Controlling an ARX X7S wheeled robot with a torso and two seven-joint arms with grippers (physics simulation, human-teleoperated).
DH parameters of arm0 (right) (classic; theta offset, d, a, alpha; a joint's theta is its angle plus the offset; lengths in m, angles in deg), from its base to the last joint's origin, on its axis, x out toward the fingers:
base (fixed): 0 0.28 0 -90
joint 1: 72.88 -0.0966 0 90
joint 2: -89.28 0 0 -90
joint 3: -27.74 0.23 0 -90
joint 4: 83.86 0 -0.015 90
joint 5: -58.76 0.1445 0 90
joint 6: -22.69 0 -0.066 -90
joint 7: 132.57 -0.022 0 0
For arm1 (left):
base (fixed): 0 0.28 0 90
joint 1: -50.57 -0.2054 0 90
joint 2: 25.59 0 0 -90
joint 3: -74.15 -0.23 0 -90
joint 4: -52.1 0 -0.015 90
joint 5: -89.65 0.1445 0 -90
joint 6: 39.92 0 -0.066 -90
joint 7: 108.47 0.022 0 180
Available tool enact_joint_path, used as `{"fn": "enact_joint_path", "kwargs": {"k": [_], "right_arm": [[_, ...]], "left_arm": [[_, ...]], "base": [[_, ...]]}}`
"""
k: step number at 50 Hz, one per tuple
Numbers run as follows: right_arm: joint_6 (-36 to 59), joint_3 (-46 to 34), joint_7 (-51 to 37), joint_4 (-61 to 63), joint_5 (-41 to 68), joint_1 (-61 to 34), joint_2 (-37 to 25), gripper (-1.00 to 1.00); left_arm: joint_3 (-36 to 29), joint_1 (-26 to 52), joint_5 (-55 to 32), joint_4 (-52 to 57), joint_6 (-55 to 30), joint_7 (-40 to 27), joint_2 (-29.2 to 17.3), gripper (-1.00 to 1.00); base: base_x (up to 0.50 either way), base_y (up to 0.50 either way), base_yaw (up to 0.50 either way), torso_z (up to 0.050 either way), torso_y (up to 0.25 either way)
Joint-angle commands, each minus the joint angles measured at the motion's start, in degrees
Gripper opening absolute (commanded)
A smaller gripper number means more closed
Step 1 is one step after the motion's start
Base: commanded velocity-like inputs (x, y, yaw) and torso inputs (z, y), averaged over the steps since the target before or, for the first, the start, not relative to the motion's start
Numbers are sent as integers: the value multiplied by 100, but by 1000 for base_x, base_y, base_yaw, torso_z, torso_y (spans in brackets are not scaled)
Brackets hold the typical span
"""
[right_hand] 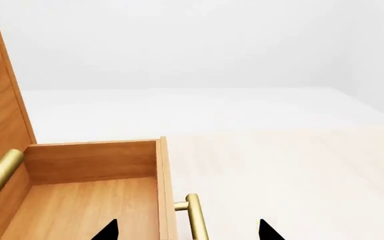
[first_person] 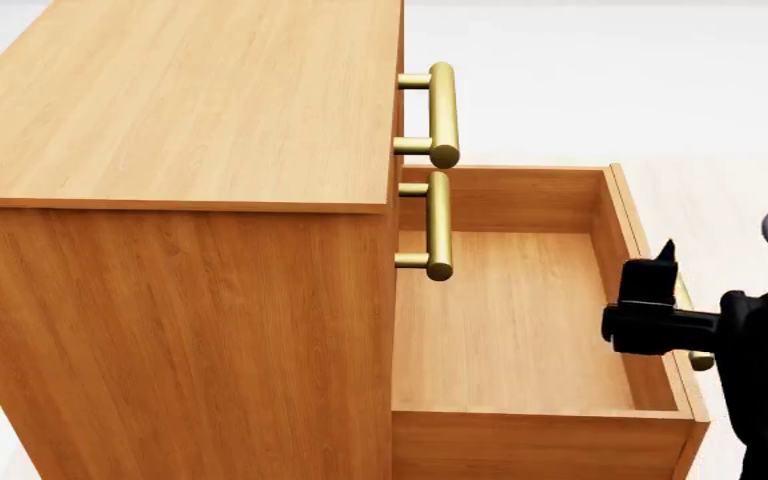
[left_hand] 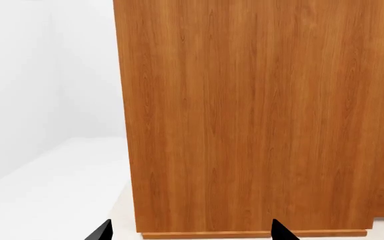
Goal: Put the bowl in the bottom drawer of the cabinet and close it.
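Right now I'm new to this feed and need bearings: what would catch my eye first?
The orange-brown cabinet fills the head view's left. Its bottom drawer stands pulled open and empty, no bowl in sight. The right tool hangs over the drawer's front edge by the brass handle.

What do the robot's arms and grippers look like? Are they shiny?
They look plain black and matte. In the head view the right gripper is blocky with a pointed fingertip, on a chunky black arm. Each wrist view shows only two black pointed fingertips. No cables or markings show.
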Motion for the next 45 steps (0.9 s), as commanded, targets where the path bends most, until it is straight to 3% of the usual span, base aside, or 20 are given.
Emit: {"fn": "enact_joint_path", "kwargs": {"k": [1,45], "right_arm": [[-116,324,-300,233,-134,25,-139,100],[-695,1738,-1207,-380,-686,496,-296,100]], "left_arm": [[-20,5,44,2,6,-23,-23,100],[-157,220,17,-601,383,5,61,100]], "base": [[0,0,0,0,0],[0,0,0,0,0]]}}
